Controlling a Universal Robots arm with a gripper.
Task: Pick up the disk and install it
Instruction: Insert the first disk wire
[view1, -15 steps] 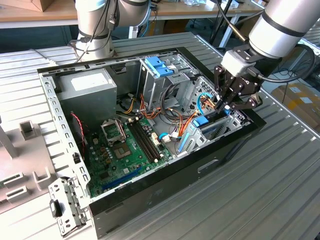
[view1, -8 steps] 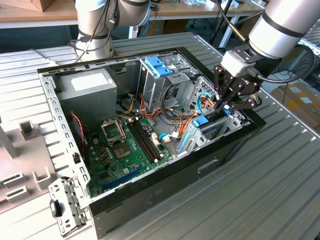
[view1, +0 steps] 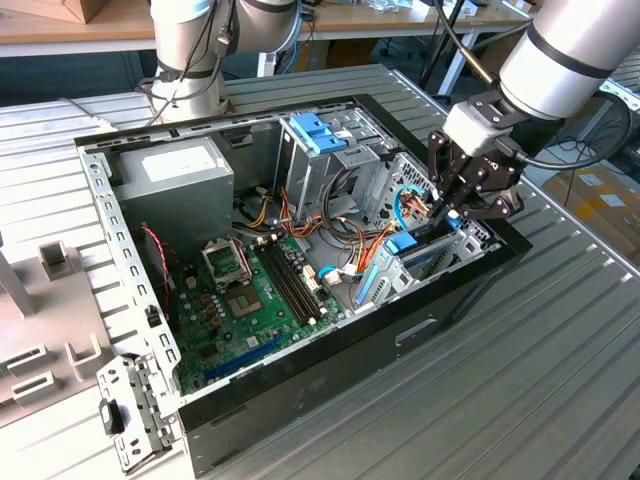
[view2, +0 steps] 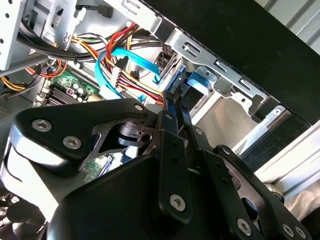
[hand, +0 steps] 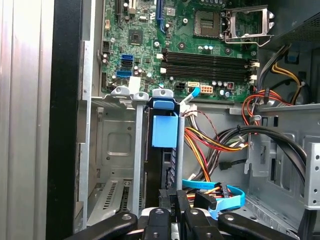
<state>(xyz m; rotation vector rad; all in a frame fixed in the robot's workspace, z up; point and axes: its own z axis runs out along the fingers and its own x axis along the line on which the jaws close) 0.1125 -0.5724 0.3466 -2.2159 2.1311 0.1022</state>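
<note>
The open computer case (view1: 300, 385) lies on the table. In the drive bay (hand: 117, 145) at its front corner, a dark flat slab, which looks like the disk (hand: 167, 170), stands on edge between two metal rails under a bright blue plastic latch (hand: 165, 130). My gripper (view1: 446, 207) hangs over this bay at the exterior view's right. Its black fingers (view2: 174, 107) are pressed together, tips right at the slab's near edge (hand: 172, 197). I cannot tell whether they touch it. The disk's label is hidden.
Blue, red and yellow cables (view2: 122, 65) run close beside the fingers. The green motherboard (hand: 190, 45) covers part of the case floor, with a grey power-supply box (view1: 172, 175) at the back. A loose metal bracket (view1: 130, 415) lies outside the case. A second arm's base (view1: 190, 60) stands behind.
</note>
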